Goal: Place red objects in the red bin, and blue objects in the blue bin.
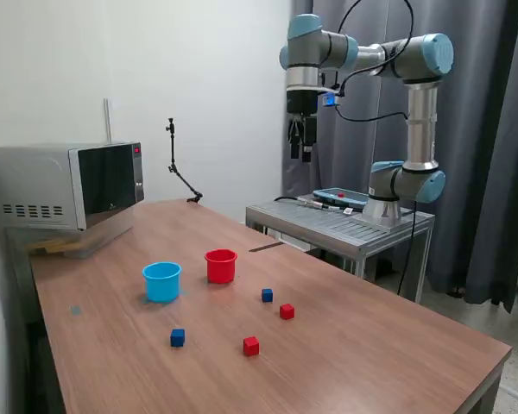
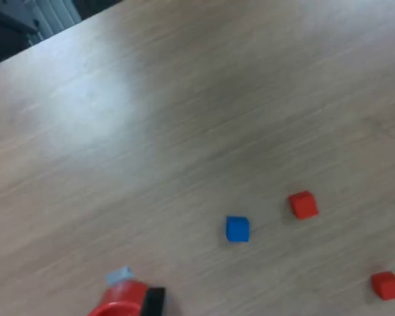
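Note:
In the exterior view the blue bin [image 1: 161,281] and the red bin [image 1: 220,266] stand side by side on the wooden table [image 1: 371,345]. Two red objects [image 1: 287,311] [image 1: 251,346] and two blue objects [image 1: 267,295] [image 1: 177,337] lie loose in front of them. My gripper [image 1: 302,153] hangs high above the table's far side, open and holding nothing. The wrist view shows one blue cube [image 2: 237,228], two red cubes [image 2: 303,205] [image 2: 386,285] and part of the red bin [image 2: 117,304] at the picture's edge.
A microwave [image 1: 65,185] sits at the exterior view's left end of the table. A thin black articulated stand [image 1: 180,168] is at the far edge. The arm's metal base table [image 1: 341,226] carries a pendant [image 1: 341,198]. Dark curtains hang behind.

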`<state>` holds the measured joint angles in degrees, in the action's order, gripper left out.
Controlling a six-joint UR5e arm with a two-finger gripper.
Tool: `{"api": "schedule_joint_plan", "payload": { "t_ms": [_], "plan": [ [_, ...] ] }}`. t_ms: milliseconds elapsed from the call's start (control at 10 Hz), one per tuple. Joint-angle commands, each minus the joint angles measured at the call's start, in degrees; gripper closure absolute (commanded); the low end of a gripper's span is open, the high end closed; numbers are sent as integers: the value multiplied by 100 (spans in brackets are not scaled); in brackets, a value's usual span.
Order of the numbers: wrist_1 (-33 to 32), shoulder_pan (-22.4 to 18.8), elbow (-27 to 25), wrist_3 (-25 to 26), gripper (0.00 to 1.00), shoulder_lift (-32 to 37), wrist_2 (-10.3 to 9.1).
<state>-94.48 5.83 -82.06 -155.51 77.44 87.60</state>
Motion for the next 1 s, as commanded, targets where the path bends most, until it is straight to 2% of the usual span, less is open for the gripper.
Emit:
{"api": "schedule_joint_plan", "payload": {
  "t_ms": [0,400,500,700,900],
  "plan": [
    [-323,-299,-108,457,0,-551,-6],
    [-1352,-372,-880,987,0,-835,21],
    [-1562,-372,-951,1074,0,-914,21],
    [-2002,-381,-1154,1372,0,-1159,178],
    [-2231,-390,-1146,1558,0,-1353,179]
  ]
}}
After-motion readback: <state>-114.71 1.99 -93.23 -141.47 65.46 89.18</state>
